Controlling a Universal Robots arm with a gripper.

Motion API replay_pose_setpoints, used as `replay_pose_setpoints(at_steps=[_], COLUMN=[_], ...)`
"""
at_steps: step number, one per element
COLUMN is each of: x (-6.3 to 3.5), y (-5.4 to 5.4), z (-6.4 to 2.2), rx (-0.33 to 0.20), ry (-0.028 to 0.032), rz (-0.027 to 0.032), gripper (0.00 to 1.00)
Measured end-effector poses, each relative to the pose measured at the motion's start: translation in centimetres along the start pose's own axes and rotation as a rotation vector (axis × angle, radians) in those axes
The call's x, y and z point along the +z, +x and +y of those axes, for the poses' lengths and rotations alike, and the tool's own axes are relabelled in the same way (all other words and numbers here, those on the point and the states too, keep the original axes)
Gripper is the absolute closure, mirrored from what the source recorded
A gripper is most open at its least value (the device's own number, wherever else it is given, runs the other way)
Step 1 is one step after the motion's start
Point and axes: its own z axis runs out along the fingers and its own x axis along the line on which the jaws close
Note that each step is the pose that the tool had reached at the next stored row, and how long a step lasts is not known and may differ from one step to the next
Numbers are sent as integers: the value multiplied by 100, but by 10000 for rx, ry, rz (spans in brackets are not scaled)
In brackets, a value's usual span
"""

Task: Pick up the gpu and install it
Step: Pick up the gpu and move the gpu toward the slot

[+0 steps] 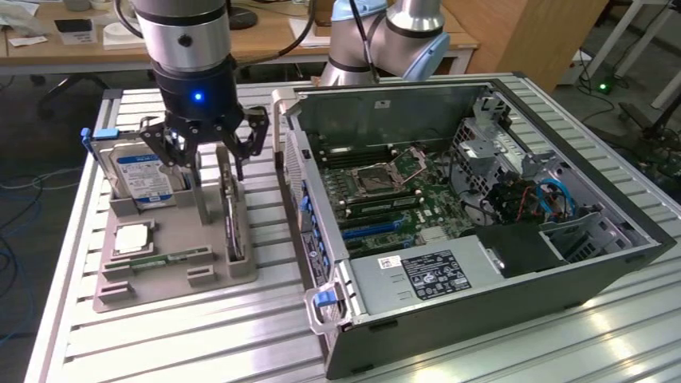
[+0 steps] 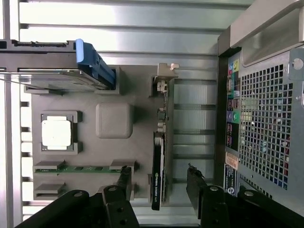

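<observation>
Slats of a metal counter [image 1: 191,335] fill the foreground, carrying a grey parts holder [image 1: 218,275] and, to the exterior view's right, an open computer case [image 1: 596,271] lying on its side. In the holder's nearer pockets lie a narrow memory stick [image 1: 171,259] and a square processor chip [image 1: 133,238]. Just to the right of them the gpu [image 1: 232,215] stands on edge in its slot, not yet lifted. The tool [image 1: 210,163] hangs directly over it, released and spread wide, one finger on each side of the card. From the wrist view the fingers [image 2: 124,183] appear to stand clear of the gpu [image 2: 159,156], though its black face sits in shadow and a light contact cannot be ruled out.

By this look, the pick-up is lined up but not made, and the install is wholly undone: the motherboard [image 1: 394,191] in the case shows no card seated.

A hard drive [image 1: 143,179] with a blue label stands upright to the left of the tool. The gpu's lower edge is sunk in the holder, the arm is cut off above its wrist, and the case wall hides part of the board. A wooden desk [image 1: 266,44] closes the background.
</observation>
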Motion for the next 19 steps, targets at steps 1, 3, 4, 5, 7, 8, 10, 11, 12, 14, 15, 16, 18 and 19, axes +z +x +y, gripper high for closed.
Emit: replay_pose_setpoints(at_steps=[1,3,4,5,7,8,10,11,12,14,15,16,18,19], x=[6,16,22,27,42,50,62,69,74,82,86,90,99,104], y=[0,0,0,0,0,0,0,0,0,1,1,1,1,1], z=[-2,-6,-7,-8,-10,-11,-13,-14,-14,-15,-16,-16,-17,-18], rx=[4,5,4,5,12,27,64,81,97,121,132,140,154,162], ry=[-1,-1,-1,-1,-1,-1,0,0,0,1,1,1,1,1], rz=[-2,-2,-2,-2,-2,-3,-3,-5,-5,-5,-5,-6,-6,-7], gripper=[41,41,41,41,41,41,41,41,41,41,41,41,41,41])
